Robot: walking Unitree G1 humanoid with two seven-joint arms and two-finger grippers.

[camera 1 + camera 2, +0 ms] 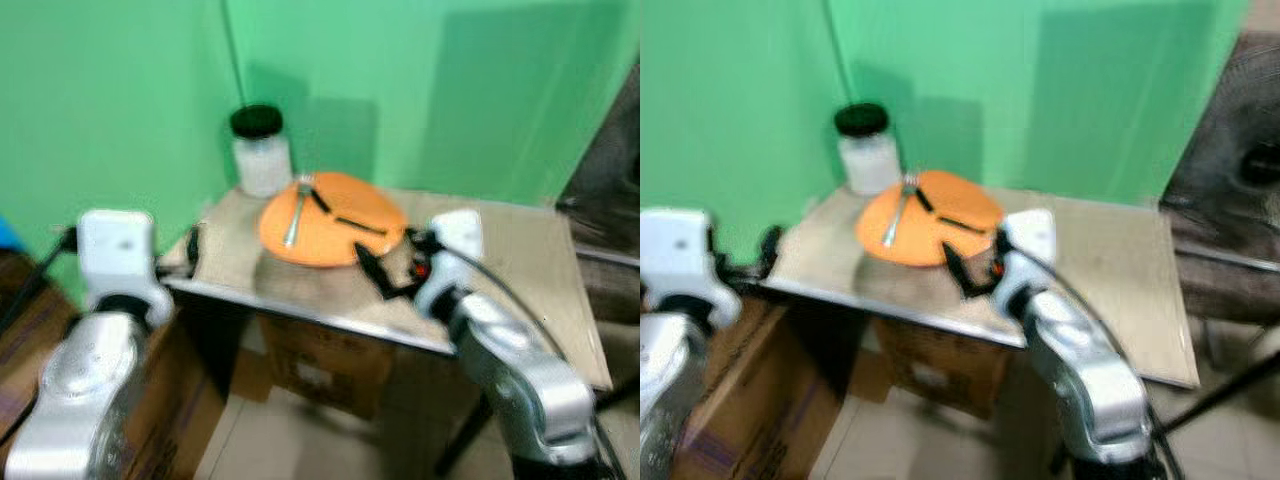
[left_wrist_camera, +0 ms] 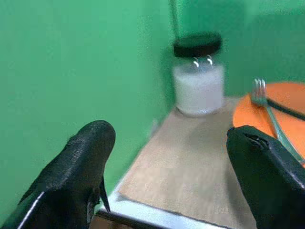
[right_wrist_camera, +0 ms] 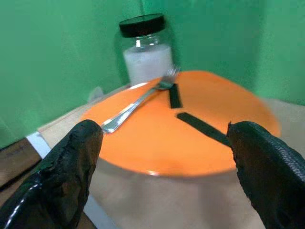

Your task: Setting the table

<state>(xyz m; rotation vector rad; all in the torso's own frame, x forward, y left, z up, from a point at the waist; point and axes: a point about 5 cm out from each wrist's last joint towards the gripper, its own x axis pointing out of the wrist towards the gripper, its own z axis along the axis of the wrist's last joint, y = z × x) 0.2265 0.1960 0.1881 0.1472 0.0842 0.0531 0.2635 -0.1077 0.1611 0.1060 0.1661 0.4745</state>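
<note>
Lighting: bright, even, indoor; source not visible. Shadows: soft, jar [image 1: 260,150] shadow on the green wall [image 1: 420,90] to its right; dim beneath the table [image 1: 520,250]. Glare: two small highlights on the jar glass, wrist view. Blur: head views smeared throughout; wrist views sharper, near black fingers [image 3: 71,176] soft.

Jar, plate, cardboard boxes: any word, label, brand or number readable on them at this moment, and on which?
None can be read.
Jar: black lid, white contents, no label visible.
Orange plate: plain, no print.
Cardboard box under the table: a pale patch, too blurred to read.
</note>
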